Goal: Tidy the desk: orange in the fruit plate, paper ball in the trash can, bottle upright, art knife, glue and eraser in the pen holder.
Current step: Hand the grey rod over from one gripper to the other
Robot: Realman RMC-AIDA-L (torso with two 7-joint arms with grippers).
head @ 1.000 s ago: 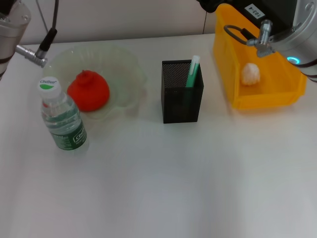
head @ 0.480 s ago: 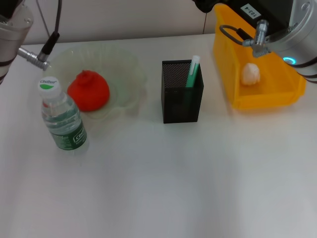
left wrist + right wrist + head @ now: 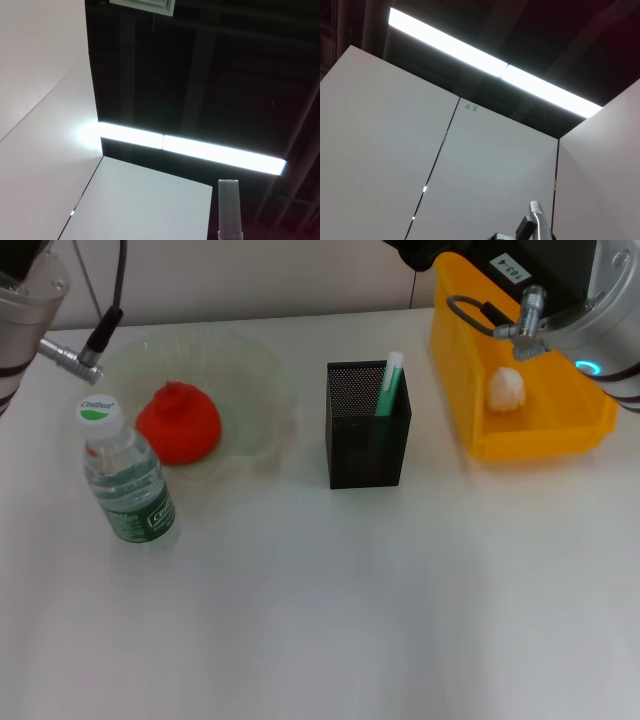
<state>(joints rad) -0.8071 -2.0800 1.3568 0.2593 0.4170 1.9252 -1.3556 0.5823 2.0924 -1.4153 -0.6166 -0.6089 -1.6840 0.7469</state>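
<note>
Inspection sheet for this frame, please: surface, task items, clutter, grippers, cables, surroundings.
Surface: white table, mostly bare in front.
Orange: orange lies in the fruit plate.
Paper ball: paper ball lies in the trash can.
Bottle: bottle stands upright in front of the plate.
Pen holder: pen holder holds a green stick; art knife, glue and eraser not identifiable.
Clutter: nothing seen.
Grippers: neither shows; left arm at the far left corner, right arm over the trash can.
Cables: black cable on the left arm, looped cable on the right.
Surroundings: wrist views show ceiling lights and wall panels.
</note>
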